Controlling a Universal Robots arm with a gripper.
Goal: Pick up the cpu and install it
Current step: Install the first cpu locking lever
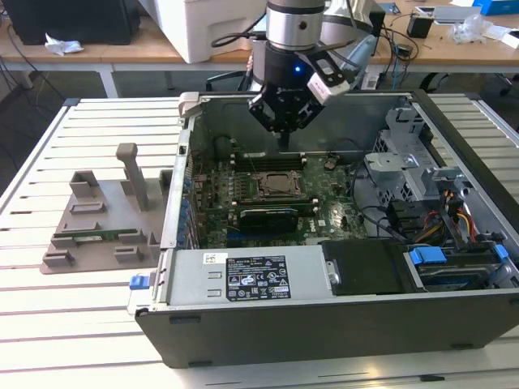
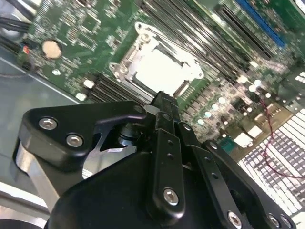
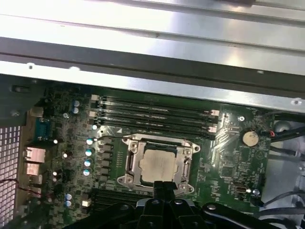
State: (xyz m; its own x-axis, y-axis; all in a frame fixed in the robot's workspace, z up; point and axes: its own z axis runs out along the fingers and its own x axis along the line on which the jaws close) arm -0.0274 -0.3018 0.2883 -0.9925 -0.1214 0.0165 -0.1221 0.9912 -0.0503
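The cpu [image 3: 157,164] lies flat inside the metal-framed socket [image 3: 127,162] on the motherboard, its silver top facing up. In the second wrist view the cpu [image 2: 162,71] looks bright white, and in the exterior view the cpu [image 1: 280,185] sits mid-board in the open computer case [image 1: 324,324]. My gripper [image 1: 284,143] hangs above the board, just over the socket's edge and clear of the chip. Both wrist views show the black fingers pressed together, gripper [image 2: 162,98] and gripper [image 3: 164,186], shut with nothing between them.
Memory slots [image 3: 152,112] run beside the socket, and a coin battery [image 3: 249,138] sits nearby. A drive cage [image 1: 405,162] and cables [image 1: 454,219] fill the case at the exterior view's right. A grey fixture [image 1: 105,219] stands on the slatted table at the left.
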